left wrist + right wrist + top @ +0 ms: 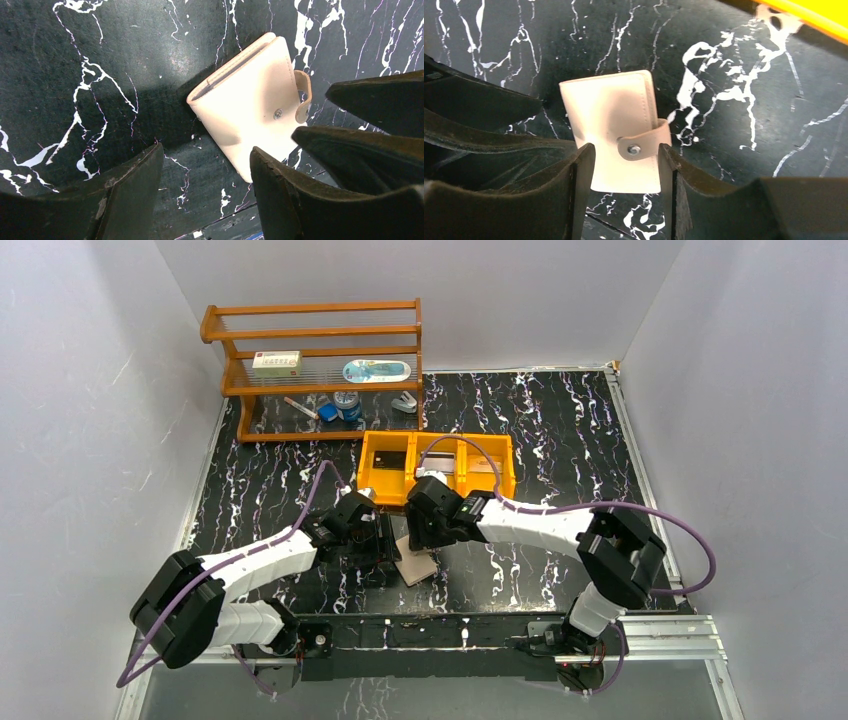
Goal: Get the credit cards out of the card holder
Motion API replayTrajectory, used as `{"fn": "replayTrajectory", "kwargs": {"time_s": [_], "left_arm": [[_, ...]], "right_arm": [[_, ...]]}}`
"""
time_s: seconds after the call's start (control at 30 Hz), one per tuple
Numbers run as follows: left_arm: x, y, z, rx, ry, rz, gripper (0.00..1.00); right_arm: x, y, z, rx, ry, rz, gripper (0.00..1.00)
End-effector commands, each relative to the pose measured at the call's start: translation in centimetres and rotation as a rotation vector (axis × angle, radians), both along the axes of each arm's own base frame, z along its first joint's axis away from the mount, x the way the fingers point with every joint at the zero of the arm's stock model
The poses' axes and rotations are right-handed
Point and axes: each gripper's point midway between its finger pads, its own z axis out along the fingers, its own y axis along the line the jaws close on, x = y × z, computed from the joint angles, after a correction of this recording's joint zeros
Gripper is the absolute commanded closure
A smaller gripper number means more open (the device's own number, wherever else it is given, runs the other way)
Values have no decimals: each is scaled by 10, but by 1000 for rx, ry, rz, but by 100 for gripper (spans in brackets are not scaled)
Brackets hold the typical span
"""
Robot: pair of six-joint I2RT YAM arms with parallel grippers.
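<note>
Since the card holder (pixel 616 130) lies folded shut on the marbled worktop (pixel 734 75) at frame centre, tab (pixel 646 145) unsnapped and sticking up off its smooth beige cover, opening is the step in hand and no cards show. The right fingers (pixel 579 185) stand parted astride its lower end, gripping nothing; the left fingers (pixel 135 190), spread wide, hover just beside. Next, probably: pin it, then open the cover.

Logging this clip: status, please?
Left gripper open beside card holder. Right gripper open, straddling it. Holder flat on table, tab unsnapped. Nothing blocking it.
</note>
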Motion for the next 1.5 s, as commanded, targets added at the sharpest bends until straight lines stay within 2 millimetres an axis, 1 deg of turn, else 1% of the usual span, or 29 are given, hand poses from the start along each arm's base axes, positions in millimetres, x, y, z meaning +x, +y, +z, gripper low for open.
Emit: {"fn": "replayTrajectory", "kwargs": {"time_s": [0.0,0.13,0.2,0.27,0.33,0.47,0.57,0.7,0.83,1.07,1.23,1.47], "left_arm": [[3,0,8,1,-20,-1,38],[3,1,8,2,-20,0,38],[3,1,8,2,-21,0,38],[3,1,8,2,-20,1,38],[3,1,8,2,-22,2,38],[4,1,9,2,-25,1,38],[4,0,9,4,-23,-2,38],[4,0,9,4,-22,1,38],[4,0,9,1,-18,1,38],[4,0,10,-2,-21,-1,38],[5,0,11,-3,-25,0,38],[5,0,11,-2,-28,0,38]], "right_arm": [[-1,23,4,62,12,47,41],[0,19,-8,-1,10,35,40],[4,10,-11,-54,-11,9,40],[9,-1,-10,-99,-43,-26,41],[14,-10,-7,-128,-72,-56,44],[20,-21,1,-154,-118,-89,54],[21,-26,3,-168,-129,-101,56],[19,-29,4,-169,-120,-109,60],[20,-29,10,-145,-135,-120,64],[24,-37,0,-201,-143,-128,69],[26,-37,-2,-211,-148,-128,72],[28,-36,-11,-238,-150,-90,71]]}}
